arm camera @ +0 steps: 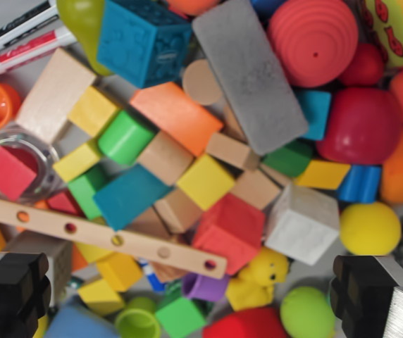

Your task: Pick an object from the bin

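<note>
The jaws stand wide open and hold nothing, one black pad (13, 285) in each lower corner of the wrist view, hovering over a bin crammed with toys. Between them lie a red block (231, 229), a yellow bear (261, 276) and a purple ring (206, 286). The red block looks the best pick: come straight down so the pads clear the drilled wooden strip (96, 234) touching its left.

gripper (191, 296) spread wide, black fingertips (15, 285) at both lower corners
</note>
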Controlling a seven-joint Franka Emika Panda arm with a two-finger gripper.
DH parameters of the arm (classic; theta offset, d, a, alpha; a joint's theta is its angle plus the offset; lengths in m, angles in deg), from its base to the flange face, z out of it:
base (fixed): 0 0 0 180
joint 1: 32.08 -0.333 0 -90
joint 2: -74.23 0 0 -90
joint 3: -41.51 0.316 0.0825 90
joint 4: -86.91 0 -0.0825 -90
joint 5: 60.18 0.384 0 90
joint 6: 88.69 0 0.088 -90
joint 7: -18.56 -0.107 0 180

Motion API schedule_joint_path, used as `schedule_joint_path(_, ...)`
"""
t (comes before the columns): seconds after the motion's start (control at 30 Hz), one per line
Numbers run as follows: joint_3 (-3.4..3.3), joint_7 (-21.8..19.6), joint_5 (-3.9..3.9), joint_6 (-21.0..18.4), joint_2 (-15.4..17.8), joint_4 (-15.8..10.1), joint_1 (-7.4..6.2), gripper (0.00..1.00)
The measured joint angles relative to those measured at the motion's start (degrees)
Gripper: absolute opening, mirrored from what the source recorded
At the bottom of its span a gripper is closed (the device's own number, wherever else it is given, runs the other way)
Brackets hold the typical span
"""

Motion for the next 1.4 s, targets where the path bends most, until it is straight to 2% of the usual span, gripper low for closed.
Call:
schedule_joint_path(0.47,0.73,-6.49,-0.11,2.96,3.03,-6.19,-1.46,1.00)
schedule_joint_path(0.83,1.68,-12.56,-0.15,5.53,5.56,-11.45,-2.69,1.00)
schedule_joint_path(1.07,2.53,-16.95,-0.15,7.35,7.14,-15.00,-3.52,1.00)
schedule_joint_path(1.4,4.10,-23.91,-0.10,10.05,9.40,-20.18,-4.77,1.00)
